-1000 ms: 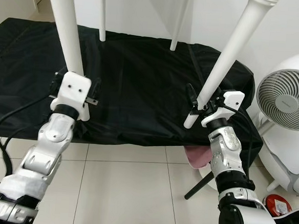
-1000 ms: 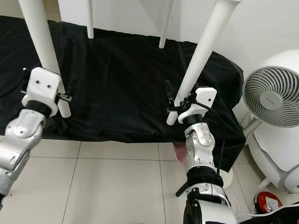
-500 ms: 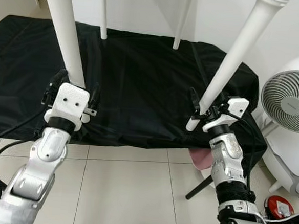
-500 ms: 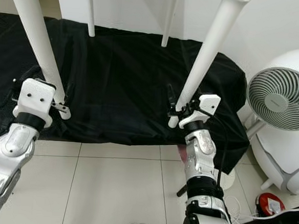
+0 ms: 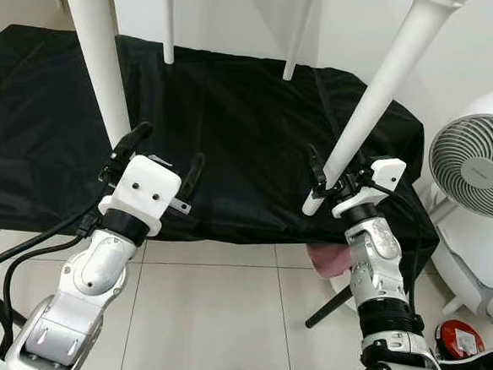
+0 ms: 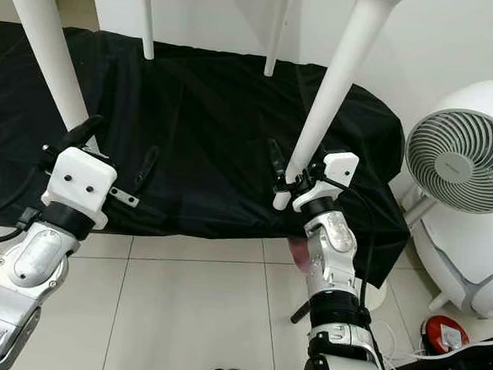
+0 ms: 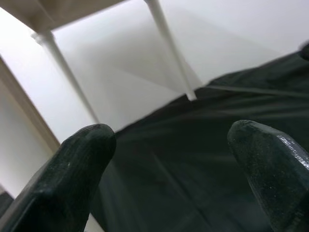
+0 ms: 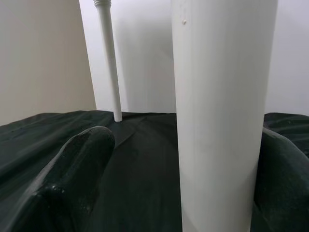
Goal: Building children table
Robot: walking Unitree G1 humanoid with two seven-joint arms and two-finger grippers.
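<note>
A white children's table stands over a black cloth (image 5: 242, 125); its two near legs and two thin far legs (image 5: 169, 19) show. My left gripper (image 5: 170, 144) is open, just right of the near left leg (image 5: 99, 56) and apart from it, with nothing between its fingers (image 7: 82, 164). My right gripper (image 5: 336, 170) sits low on the near right leg (image 5: 380, 84), a little above its foot. Its fingers stand on either side of that leg (image 8: 222, 96). One finger (image 8: 77, 169) is clearly apart from it, so the gripper is open.
A white round fan (image 5: 472, 167) stands at the right, close to my right arm. A pink object (image 5: 326, 260) and a dark stand leg lie under the cloth's right corner. A red item (image 5: 458, 338) is on the tiled floor (image 5: 212, 318) below.
My left gripper has come off the near left leg, moving right and toward me, with its fingers spread. The right gripper stays at the right leg. The camera shifted slightly.
</note>
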